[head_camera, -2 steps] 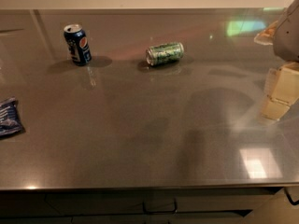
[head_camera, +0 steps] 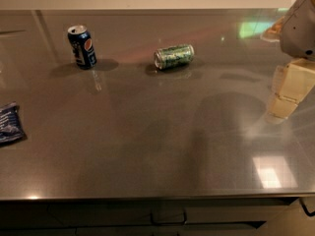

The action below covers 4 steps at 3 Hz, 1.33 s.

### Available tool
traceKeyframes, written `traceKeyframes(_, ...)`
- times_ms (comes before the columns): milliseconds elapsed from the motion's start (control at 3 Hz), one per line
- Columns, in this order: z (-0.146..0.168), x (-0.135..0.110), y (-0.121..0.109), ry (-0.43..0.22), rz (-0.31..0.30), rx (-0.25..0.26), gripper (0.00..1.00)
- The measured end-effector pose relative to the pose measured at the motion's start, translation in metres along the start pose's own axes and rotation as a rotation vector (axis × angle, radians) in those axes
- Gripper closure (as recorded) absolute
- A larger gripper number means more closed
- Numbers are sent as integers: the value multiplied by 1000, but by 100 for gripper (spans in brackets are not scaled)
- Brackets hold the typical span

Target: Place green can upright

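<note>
- The green can (head_camera: 173,56) lies on its side on the steel bench (head_camera: 147,146), in the far middle part. Its long axis runs nearly from 9 o'clock to 3 o'clock, and one silver end faces toward 9 o'clock.
- Because it rests on its round wall and not on its base, I judge that the task is not yet begun; the can must be gripped and turned upright.
- The end effector (head_camera: 288,92) hangs at the right edge of the view, above the bench and touching nothing. Its fingers are apart.
- From the end effector the green can is at about 10 o'clock, well apart, with only bare bench between them.
- A Pepsi can (head_camera: 81,46) stands upright at 9 o'clock from the green can, well apart from it.
- A dark blue packet (head_camera: 10,123) lies at the left edge.
</note>
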<state>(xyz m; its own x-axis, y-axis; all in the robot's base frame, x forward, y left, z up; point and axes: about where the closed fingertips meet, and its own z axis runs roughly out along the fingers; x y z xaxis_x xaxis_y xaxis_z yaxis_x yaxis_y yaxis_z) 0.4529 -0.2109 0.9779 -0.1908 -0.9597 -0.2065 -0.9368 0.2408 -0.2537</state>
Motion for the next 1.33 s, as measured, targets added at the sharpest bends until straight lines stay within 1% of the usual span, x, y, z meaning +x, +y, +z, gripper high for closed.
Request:
traceKeyframes(333,8,-10,-18,-9,-43,2,0)
traceKeyframes(667,23,-22,-43,-17,-94,1,0)
traceKeyframes(1000,50,-36,-85,-18,-179,-14,0)
traceKeyframes(1333,82,-53,-125,-11,-247,-45,0)
